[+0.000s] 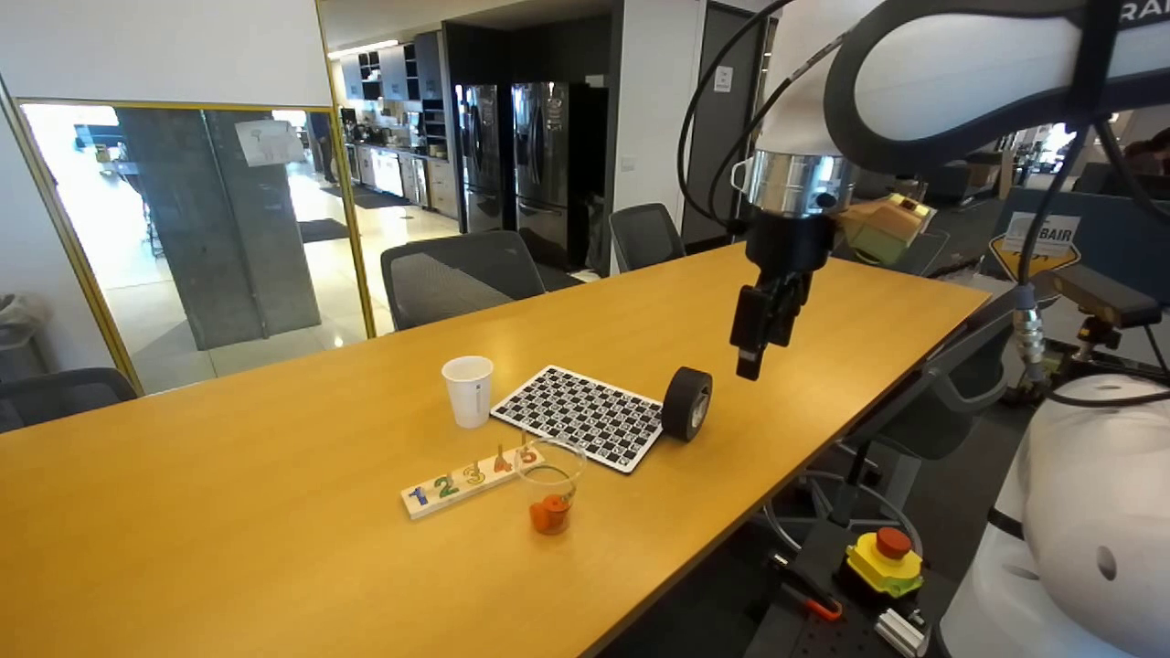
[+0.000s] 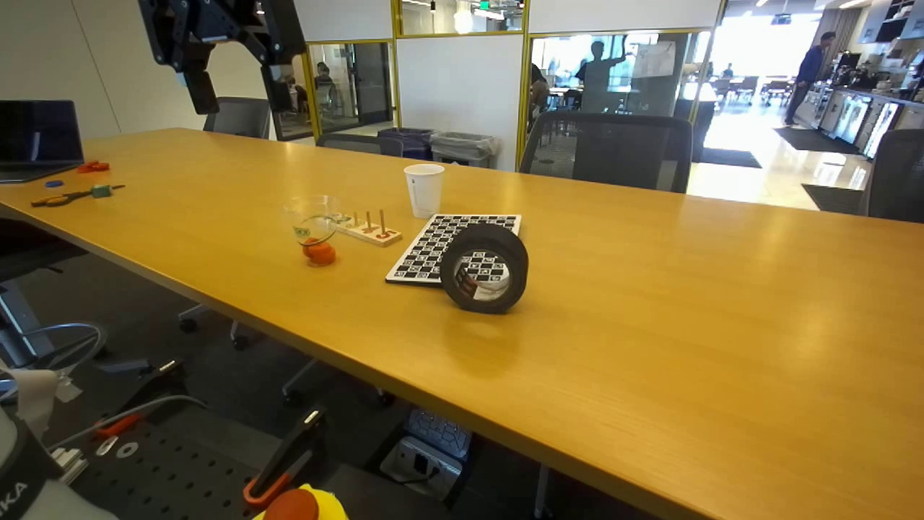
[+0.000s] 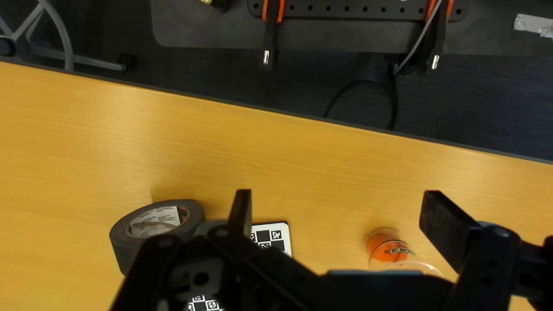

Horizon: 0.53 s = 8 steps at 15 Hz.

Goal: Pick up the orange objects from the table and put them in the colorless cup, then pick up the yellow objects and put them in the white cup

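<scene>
Two or so orange objects (image 1: 550, 514) lie at the bottom of the colorless cup (image 1: 554, 471), which stands upright near the table's front edge. In the wrist view the orange objects (image 3: 382, 248) show through the wall of that cup (image 3: 404, 261). The white cup (image 1: 470, 395) is upright behind it in both exterior views; its inside is hidden from here. Yellow objects are hidden or out of view. High over the table hangs my gripper (image 3: 337, 194), its fingers wide apart and nothing between them. It is well clear of both cups.
A numbered wooden peg strip (image 1: 471, 482) lies beside the colorless cup. A black tape roll (image 2: 484, 268) stands on edge against a checkered board (image 1: 590, 416). Far along the table are pliers (image 2: 68, 197), a green block (image 2: 101, 191), red pieces (image 2: 92, 167) and a laptop (image 2: 40, 137).
</scene>
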Available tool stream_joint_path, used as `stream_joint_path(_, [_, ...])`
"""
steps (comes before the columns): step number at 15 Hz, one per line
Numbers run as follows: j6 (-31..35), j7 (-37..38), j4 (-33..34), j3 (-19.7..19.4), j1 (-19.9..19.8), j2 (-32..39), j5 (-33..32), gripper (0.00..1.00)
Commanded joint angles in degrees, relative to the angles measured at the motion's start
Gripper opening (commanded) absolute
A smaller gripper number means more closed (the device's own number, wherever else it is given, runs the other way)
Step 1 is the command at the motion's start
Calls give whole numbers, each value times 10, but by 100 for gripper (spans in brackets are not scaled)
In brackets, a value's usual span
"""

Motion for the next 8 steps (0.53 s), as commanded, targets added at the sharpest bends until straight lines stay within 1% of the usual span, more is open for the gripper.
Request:
stream_joint_path(1, [16,-8,-12,-8,-5,-17,16,100])
stream_joint_path(2, [15,-6,-12,-9,-7,-14,16,100])
stream_joint_path(3, [1,-5,-4,1,-7,0,7,100])
stream_joint_path(8, [3,-5,-6,-1,-8,0,8,100])
